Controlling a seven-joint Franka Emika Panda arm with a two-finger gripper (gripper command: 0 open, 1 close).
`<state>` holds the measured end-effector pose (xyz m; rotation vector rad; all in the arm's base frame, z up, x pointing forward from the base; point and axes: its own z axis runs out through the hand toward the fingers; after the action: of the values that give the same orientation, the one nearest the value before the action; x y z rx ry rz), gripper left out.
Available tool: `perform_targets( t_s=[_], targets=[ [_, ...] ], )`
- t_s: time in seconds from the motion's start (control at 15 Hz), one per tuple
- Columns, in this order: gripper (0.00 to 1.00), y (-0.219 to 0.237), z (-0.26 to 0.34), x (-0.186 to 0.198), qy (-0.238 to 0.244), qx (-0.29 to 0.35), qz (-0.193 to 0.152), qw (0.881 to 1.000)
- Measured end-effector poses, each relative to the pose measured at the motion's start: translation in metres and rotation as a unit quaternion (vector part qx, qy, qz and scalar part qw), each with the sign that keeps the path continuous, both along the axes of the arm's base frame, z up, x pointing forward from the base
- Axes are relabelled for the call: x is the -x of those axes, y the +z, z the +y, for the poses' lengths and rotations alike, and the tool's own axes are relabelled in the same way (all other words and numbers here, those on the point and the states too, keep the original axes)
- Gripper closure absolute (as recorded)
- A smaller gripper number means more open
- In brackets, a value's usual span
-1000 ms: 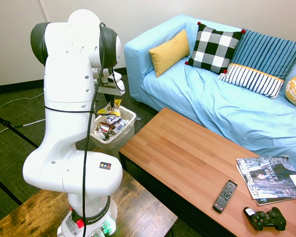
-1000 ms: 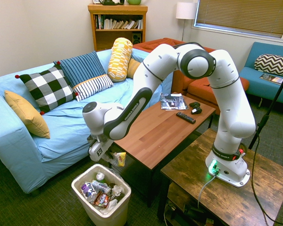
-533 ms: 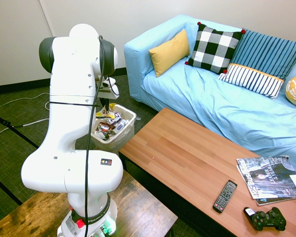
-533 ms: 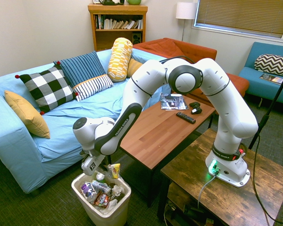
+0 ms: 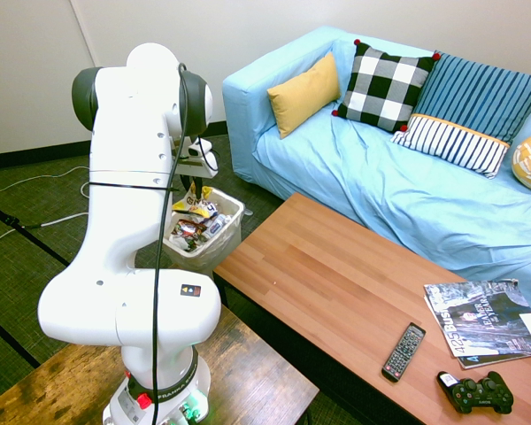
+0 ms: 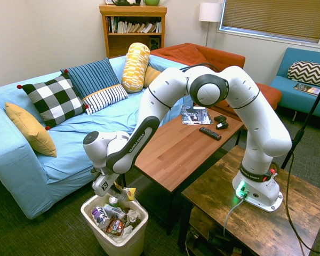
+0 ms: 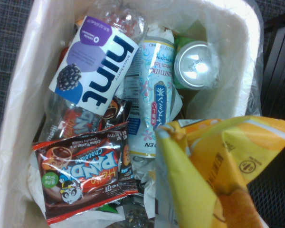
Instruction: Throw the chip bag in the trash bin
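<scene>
The chip bag [image 6: 129,193], yellow and crumpled, hangs at my gripper's [image 6: 121,190] fingertips just above the far rim of the trash bin [image 6: 117,244]. The gripper is shut on the bag's top edge. From the other side, the chip bag [image 5: 197,197] shows over the trash bin [image 5: 221,246], and the arm hides most of my gripper [image 5: 191,187]. In the wrist view the chip bag [image 7: 218,175] fills one corner, with the trash bin's lined wall [image 7: 16,118] below it.
The bin holds a clear bottle [image 7: 97,66], a can [image 7: 197,64] and a chocolate wrapper [image 7: 80,171]. The wooden coffee table [image 6: 176,152] stands right beside the bin, the blue sofa [image 6: 21,165] behind it. A remote [image 5: 404,351], magazine [image 5: 482,320] and game controller [image 5: 476,393] lie on the table's far end.
The arm moved the chip bag a little way down over the bin. Over the last half second it has barely moved.
</scene>
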<state>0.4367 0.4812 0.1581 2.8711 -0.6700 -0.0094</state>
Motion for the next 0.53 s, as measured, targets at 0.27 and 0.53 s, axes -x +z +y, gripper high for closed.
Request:
perform_targets(
  t_s=[0.27,0.53],
  targets=[
    [0.0,0.0007,-0.0035,-0.0041,0.0,0.001,-0.001,1.0],
    [0.0,0.0032,-0.006,-0.0077,0.001,-0.001,0.003,1.0]
  ],
)
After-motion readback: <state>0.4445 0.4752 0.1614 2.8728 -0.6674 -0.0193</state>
